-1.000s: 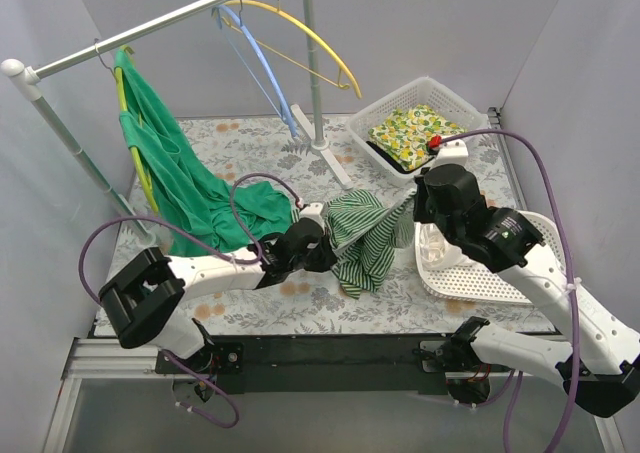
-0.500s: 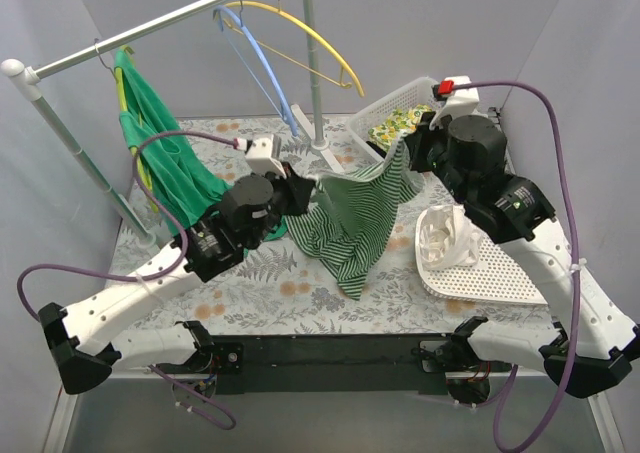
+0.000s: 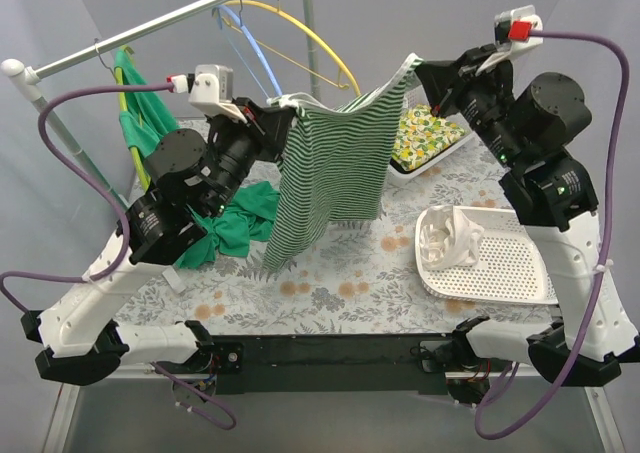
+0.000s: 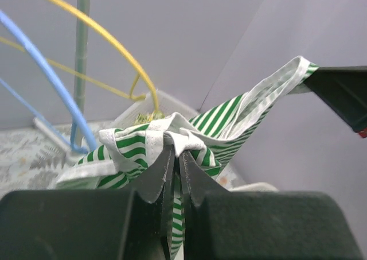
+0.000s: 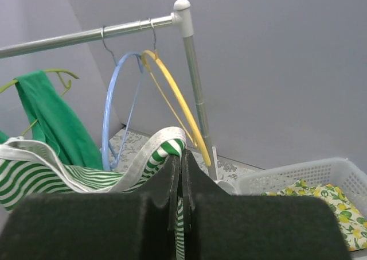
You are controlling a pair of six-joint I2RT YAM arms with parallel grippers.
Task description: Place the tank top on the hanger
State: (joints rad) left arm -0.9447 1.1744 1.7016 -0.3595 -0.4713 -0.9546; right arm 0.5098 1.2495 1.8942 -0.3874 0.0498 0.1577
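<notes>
Tank top point(image 3: 335, 163): green-white stripes, hanging spread.
Left tool point(image 3: 280, 108), right tool point(image 3: 430, 68): clamped on its straps.
Right wrist view: hanger point(image 5: 104, 122) hooked on rail point(image 5: 86, 35).

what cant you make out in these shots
- Left wrist view: hook of the light blue hanger, cut off by the left edge.
- Right wrist view: most of the tank top, behind the right gripper.
- Top external: the white cloth on the tray, too crumpled to identify.
</notes>
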